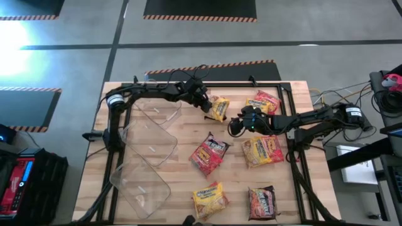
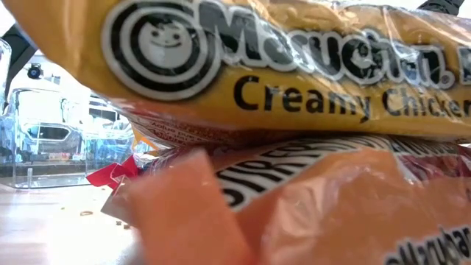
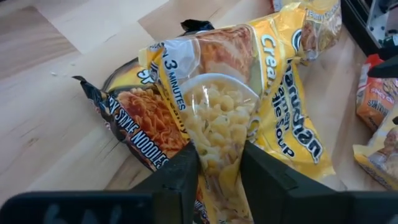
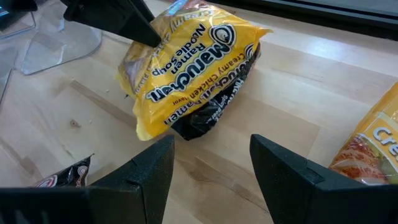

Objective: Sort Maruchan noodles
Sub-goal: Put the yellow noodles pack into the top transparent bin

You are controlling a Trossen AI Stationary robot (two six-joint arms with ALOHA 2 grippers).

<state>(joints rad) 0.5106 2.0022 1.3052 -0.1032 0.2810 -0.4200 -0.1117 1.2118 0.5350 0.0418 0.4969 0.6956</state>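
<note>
A yellow Maruchan noodles packet point(image 1: 220, 108) lies at the table's far middle on top of a dark packet point(image 3: 134, 121). My left gripper point(image 3: 219, 155) is shut on the yellow packet's end. My right gripper point(image 4: 211, 165) hovers open just to the right of that pile point(image 1: 235, 127), with nothing between its fingers. Several more packets lie flat on the wood: an orange-yellow one point(image 1: 264, 102), a red one point(image 1: 210, 154), a yellow one point(image 1: 262, 150), another yellow one point(image 1: 210, 198) and a dark one point(image 1: 262, 202). My left gripper pinches the yellow packet's crinkled end point(image 3: 217, 127) between its two fingers. The wrapper bunches up there. The fingers come slanting down from the table's left. The rest of the packet point(image 4: 193, 68) lies on the dark packet point(image 4: 208, 118).
Three clear plastic bins point(image 1: 154, 119) point(image 1: 141, 176) stand on the table's left half. A black frame point(image 1: 295, 144) runs around the table's edges. In the low view a yellow packet point(image 2: 294, 66) and an orange one point(image 2: 331, 206) block nearly everything.
</note>
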